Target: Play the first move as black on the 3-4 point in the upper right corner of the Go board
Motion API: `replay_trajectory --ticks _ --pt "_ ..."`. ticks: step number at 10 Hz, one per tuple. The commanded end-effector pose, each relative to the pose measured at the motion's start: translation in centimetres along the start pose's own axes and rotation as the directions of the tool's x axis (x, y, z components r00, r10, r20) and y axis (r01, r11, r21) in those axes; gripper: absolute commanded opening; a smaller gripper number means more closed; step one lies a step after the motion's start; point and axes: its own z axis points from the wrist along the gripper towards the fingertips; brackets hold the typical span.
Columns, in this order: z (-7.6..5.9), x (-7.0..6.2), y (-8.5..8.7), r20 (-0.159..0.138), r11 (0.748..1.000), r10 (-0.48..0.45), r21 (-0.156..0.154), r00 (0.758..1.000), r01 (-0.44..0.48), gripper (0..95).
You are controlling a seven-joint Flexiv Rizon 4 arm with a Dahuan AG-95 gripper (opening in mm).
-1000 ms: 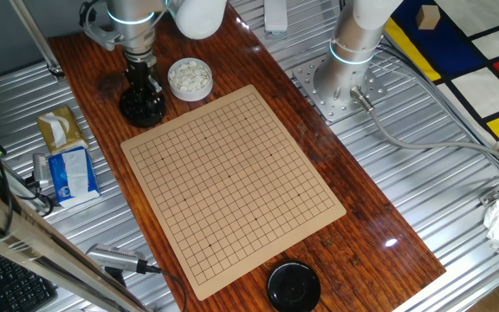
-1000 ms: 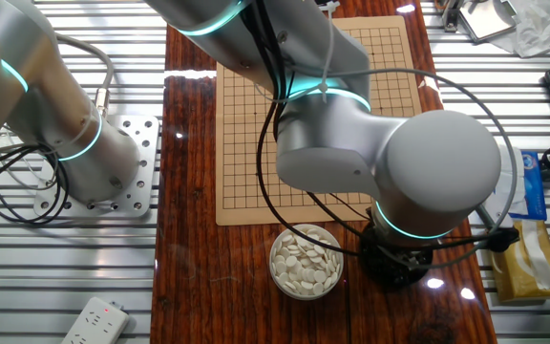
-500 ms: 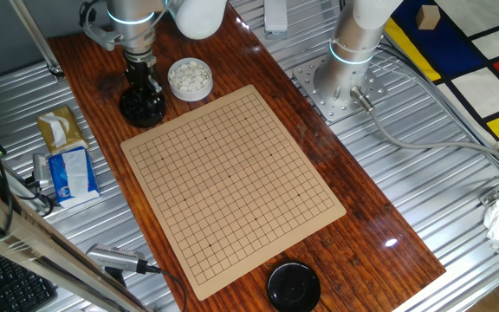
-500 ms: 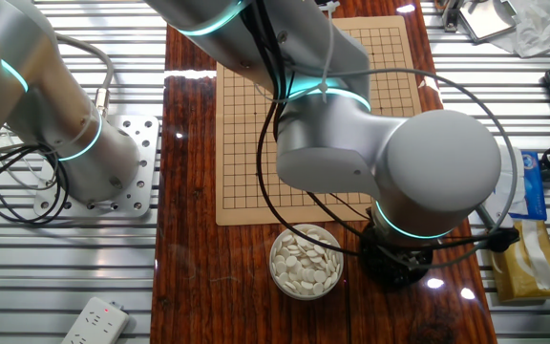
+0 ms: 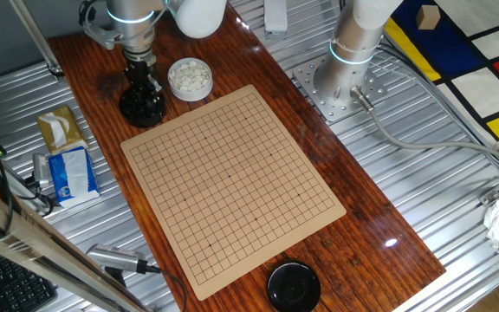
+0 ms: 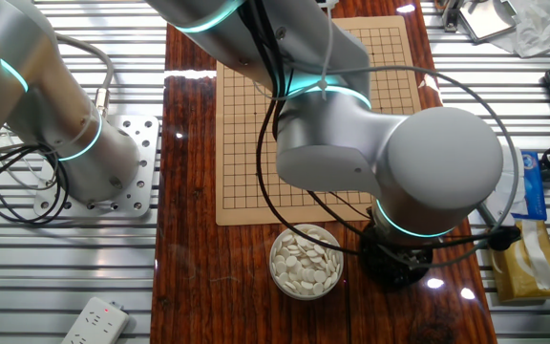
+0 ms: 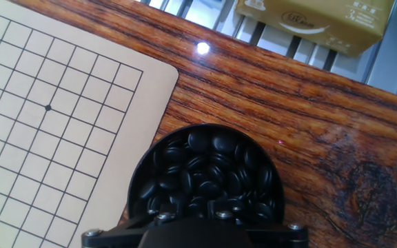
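While the arm hangs over the bowl of black stones, the fingers lie directly above the stones; whether they are open or closed cannot be told. No single stone is singled out. The discs are round, with no long axis. The Go board lies just beside the bowl on the worktop, unoccupied.
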Motion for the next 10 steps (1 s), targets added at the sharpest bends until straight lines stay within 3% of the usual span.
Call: replay_trajectory --ticks 1,4,5,10 --pt "0.10 0.00 -0.01 0.000 1.000 -0.001 0.001 1.000 0.001 19.0" --pt "0.29 0.03 0.04 0.005 1.000 -0.006 0.001 1.000 0.006 19.0" --pt "0.29 0.03 0.05 0.007 1.000 -0.008 0.001 1.000 0.008 38.0" --pt "0.43 0.05 0.09 0.008 1.000 -0.007 0.004 1.000 0.007 38.0"
